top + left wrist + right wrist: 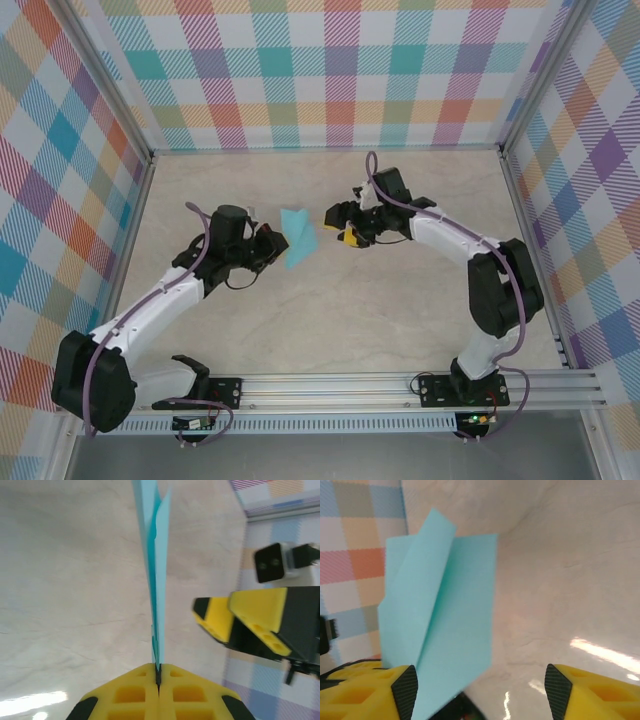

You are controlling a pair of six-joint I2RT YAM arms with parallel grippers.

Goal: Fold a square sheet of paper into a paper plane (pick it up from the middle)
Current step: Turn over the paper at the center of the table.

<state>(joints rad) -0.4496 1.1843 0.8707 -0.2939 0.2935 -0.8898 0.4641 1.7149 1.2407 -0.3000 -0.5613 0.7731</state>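
Paper plane [298, 238] pinched edge-on in left tool [158, 670]; right tool [480, 682] gapes wide beside it.

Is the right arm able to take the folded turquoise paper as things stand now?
Probably yes. The right fingers are open and stand right beside the folded turquoise paper, which the left fingers hold pinched at one end, and nothing lies between them.
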